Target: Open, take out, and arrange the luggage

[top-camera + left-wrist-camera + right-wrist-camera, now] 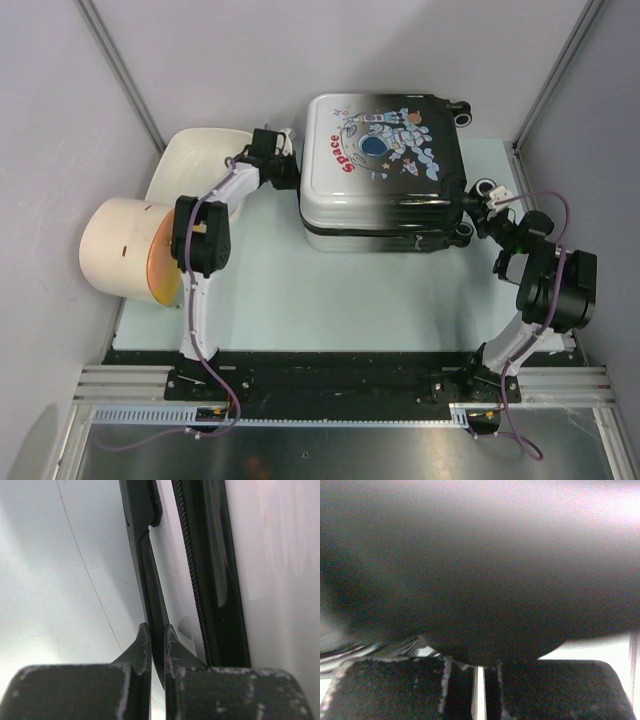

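Observation:
The luggage lies flat and closed on the table, astronaut "Space" print facing up, wheels to the right. My left gripper is at its left side. In the left wrist view its fingers stand almost together around a thin black handle strip beside the zip and the white shell. My right gripper is at the luggage's right side by the near wheel. In the right wrist view it is shut and pressed against a dark blurred surface.
A cream plastic tub stands at the back left, behind my left arm. A cream cylinder with an orange end lies at the left edge. Grey walls close in both sides. The pale green mat lies in front of the luggage.

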Controlling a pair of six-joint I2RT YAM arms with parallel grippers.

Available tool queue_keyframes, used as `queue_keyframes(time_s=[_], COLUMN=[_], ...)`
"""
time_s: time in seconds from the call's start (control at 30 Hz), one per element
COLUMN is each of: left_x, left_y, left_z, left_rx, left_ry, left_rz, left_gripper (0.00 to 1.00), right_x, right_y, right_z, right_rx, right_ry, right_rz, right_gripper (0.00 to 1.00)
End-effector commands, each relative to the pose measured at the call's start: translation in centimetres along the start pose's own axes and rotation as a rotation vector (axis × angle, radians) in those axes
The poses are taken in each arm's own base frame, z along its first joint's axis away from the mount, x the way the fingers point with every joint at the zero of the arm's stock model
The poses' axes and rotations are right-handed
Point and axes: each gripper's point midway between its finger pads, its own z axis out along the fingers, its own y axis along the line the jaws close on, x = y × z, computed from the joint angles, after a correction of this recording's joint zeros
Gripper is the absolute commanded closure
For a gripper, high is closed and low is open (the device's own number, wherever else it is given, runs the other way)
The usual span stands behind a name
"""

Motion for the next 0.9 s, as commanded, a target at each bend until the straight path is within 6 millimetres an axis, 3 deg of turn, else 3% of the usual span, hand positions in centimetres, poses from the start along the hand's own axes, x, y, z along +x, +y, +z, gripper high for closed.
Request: queue_keyframes(time_s=[0.0, 0.23, 0.37, 0.43, 0.47, 0.53, 0.57, 0.6, 0.63, 0.8, 0.87], left_x=[-4.0, -4.1, -5.1, -5.8, -6.3, -7.0, -7.4, -8.0, -8.4, -10.2, -10.3], left_y=[-0.9, -2.5, -2.9, -3.1, -3.5, -3.1, -3.6, -4.0, -4.1, -5.1, -3.9], left_z=[1.0, 1.2, 0.5, -0.4, -0.9, -1.7, -2.3, -3.2, -3.7, -7.5, -8.3], left_rx=[0.095, 0.144, 0.139, 0.165, 0.189, 0.195, 0.224, 0.249, 0.255, 0.217, 0.168], left_ry=[-0.117, -0.110, -0.134, -0.146, -0.155, -0.164, -0.170, -0.179, -0.188, -0.258, -0.270], left_rz=[0.220, 0.230, 0.224, 0.203, 0.195, 0.131, 0.124, 0.115, 0.116, 0.166, 0.143], left_gripper=[1.00, 1.00, 0.99, 0.86, 0.83, 0.77, 0.73, 0.60, 0.52, 0.37, 0.31], right_x=[-4.6, -4.1, -4.5, -4.6, -5.4, -5.0, -4.9, -4.8, -4.8, -3.3, -2.0], right_y=[-6.3, -6.3, -5.6, -5.8, -6.2, -7.1, -7.5, -7.7, -7.8, -6.9, -6.0], right_z=[3.3, 8.3, 8.8, 8.2, 7.7, 6.5, 6.1, 5.0, 4.6, 2.6, 2.3], right_rx=[0.123, 0.075, 0.056, 0.046, 0.052, 0.071, 0.081, 0.076, 0.072, 0.062, 0.056], right_ry=[-0.137, -0.181, -0.188, -0.175, -0.181, -0.151, -0.139, -0.113, -0.103, 0.027, 0.101], right_rz=[-0.136, -0.099, -0.036, 0.025, 0.051, 0.159, 0.189, 0.264, 0.283, 0.416, 0.510], right_gripper=[1.00, 1.00, 1.00, 0.63, 0.58, 0.57, 0.46, 0.32, 0.30, 0.27, 0.28])
